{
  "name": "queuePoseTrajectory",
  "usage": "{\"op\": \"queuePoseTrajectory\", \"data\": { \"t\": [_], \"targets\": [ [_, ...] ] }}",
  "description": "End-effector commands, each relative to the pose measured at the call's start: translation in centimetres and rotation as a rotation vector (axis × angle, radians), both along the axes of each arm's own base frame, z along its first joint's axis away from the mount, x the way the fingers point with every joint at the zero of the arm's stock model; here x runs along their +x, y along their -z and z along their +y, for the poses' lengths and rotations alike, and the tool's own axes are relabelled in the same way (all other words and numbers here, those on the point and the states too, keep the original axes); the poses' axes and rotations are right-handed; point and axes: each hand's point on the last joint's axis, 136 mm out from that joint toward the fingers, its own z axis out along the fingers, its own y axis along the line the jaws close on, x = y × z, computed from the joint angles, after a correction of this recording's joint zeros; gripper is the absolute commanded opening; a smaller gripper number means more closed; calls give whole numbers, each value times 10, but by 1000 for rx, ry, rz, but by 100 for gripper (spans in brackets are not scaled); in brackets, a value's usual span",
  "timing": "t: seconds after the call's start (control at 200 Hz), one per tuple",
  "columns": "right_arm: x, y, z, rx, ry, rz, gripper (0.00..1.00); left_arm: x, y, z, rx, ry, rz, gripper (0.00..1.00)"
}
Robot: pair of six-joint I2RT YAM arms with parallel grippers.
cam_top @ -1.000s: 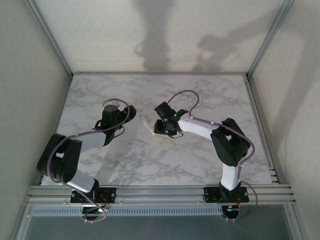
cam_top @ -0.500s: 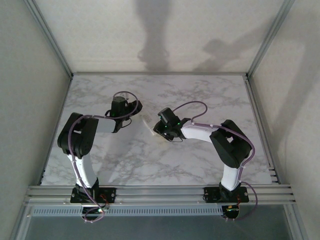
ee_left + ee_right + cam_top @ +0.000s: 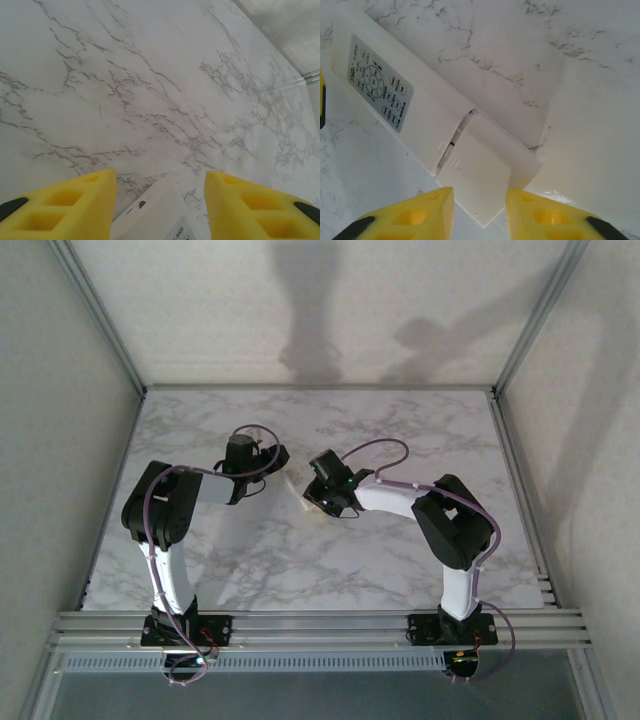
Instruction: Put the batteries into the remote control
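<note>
At the near edge a ribbed aluminium rail [image 3: 320,618] carries both arm bases. From it the white-and-black left arm [image 3: 165,540] rises and folds toward the centre of the grey-veined white marble tabletop [image 3: 300,560]. The white-and-black right arm [image 3: 455,540], looped with a purple cable [image 3: 375,448], bends inward from the other side. Their heads meet near the middle of the table, where the slim white rectangular plastic remote control [image 3: 296,485] lies flat on the marble between them. The right gripper [image 3: 316,500] is at the remote control's nearer end. In the right wrist view its yellow fingers [image 3: 412,215] flank the corner of a flat white panel [image 3: 485,185], set off from the body by a stepped seam. The gap between them is narrow, and I cannot tell whether they pinch the panel or merely bracket it. Further along the body lies a grey button patch [image 3: 380,95]. The left gripper [image 3: 272,462] is at the farther end. In the left wrist view its yellow fingers [image 3: 65,205] stand apart, with the remote control's white end between them and bare marble showing on each side, touching neither. Beyond the table, the pale back wall [image 3: 320,310] bears soft shadows of the arms.
</note>
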Motion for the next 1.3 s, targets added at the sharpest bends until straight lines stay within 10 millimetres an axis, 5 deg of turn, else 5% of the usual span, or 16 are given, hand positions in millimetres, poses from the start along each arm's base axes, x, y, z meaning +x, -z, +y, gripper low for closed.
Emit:
{"op": "queuePoseTrajectory", "data": {
  "t": [0.0, 0.576, 1.297],
  "targets": [
    [-5, 4, -2, -28, 16, 30, 34, 4, -4, -3, -3, 25, -28, 49],
    [-4, -12, -4, -57, -18, -14, 40, 4, -4, -6, -11, 35, -29, 50],
    [10, 6, 18, -35, -58, -4, 40, 1, -1, -12, -21, 57, -19, 50]
  ]
}}
